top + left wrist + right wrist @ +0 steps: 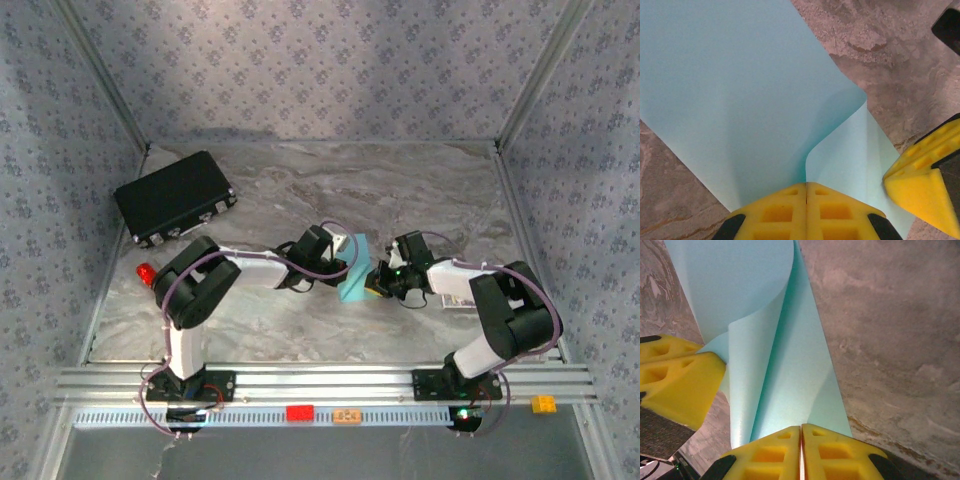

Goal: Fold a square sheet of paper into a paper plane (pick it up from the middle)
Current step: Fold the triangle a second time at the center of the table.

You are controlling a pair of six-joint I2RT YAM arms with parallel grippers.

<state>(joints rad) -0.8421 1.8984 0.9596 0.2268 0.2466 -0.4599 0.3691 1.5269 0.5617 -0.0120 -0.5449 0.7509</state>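
Note:
The square sheet of paper (pixel 354 275) is light cyan-blue and lies partly curled on the marble table between the two arms. My left gripper (pixel 806 184) is shut on one edge of the sheet (pixel 740 95), which bends into a fold just ahead of the yellow fingers. My right gripper (pixel 801 427) is slightly open at the opposite edge of the sheet (pixel 790 370). From above, the left gripper (pixel 340 262) and right gripper (pixel 374 280) stand close together with the paper between them. Each wrist view catches the other gripper's yellow fingers (pixel 920 185) beside the paper. No paper plane shape can be made out.
A black rectangular case (pixel 174 197) lies at the back left of the table (pixel 420 190). A small red thing (pixel 146 272) sits by the left arm's elbow. A white card lies under the right arm (pixel 455 300). Patterned walls close in three sides.

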